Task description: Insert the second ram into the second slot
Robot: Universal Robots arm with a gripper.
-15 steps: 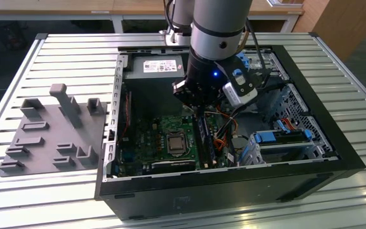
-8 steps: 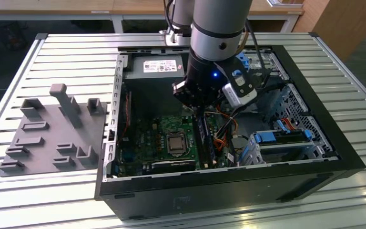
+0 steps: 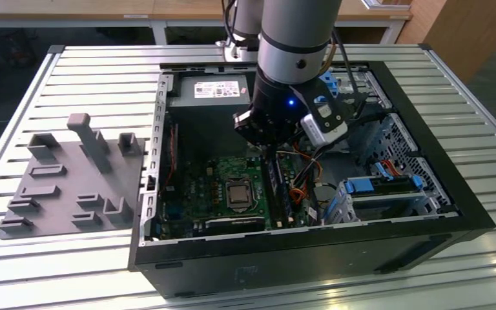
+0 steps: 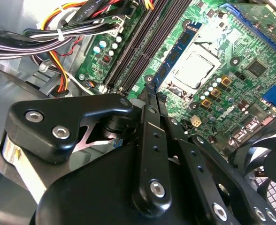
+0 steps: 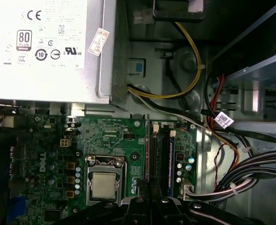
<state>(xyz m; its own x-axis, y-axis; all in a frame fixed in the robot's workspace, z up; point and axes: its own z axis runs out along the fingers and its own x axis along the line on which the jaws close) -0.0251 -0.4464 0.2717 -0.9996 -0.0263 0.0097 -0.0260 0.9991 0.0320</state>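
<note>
Fingers (image 4: 148, 122) are clenched on the second ram (image 4: 177, 49), with only a thin seam between the two black bars. In the second wrist view the stick runs out from their tips as a thin, long blue circuit board standing on edge, with pale print near its far end. It lies along the dark memory slots (image 4: 133, 44), on the side nearest the silver processor socket (image 4: 194, 70) of the green motherboard (image 4: 232, 65). Whether it is fully seated I cannot tell. In the first wrist view another blue stick (image 5: 170, 159) stands in a slot nearer the capacitors. In the exterior view the arm (image 3: 296, 39) reaches down into the open black computer case (image 3: 317, 258) on the slatted bench (image 3: 101, 71), with a grey fixture (image 3: 67, 181) at the exterior view's left.
</note>
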